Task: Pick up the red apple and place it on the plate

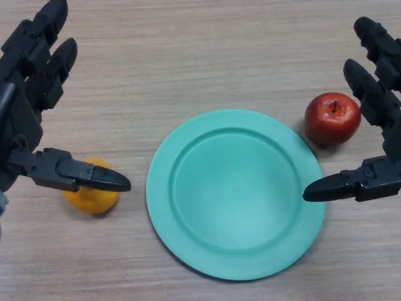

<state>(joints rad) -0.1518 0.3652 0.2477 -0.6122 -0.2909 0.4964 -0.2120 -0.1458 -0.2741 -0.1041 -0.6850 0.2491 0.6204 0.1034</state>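
A red apple stands upright on the wooden table, just off the upper right rim of a teal plate. The plate lies bare in the middle of the view. My right hand hovers at the right edge, open, its fingers stretched beside the apple and its thumb pointing left over the plate's right rim; it does not touch the apple. My left hand is open at the left edge, thumb reaching over an orange fruit.
An orange fruit sits on the table left of the plate, partly under my left thumb. The wood-grain tabletop stretches beyond the plate at the back.
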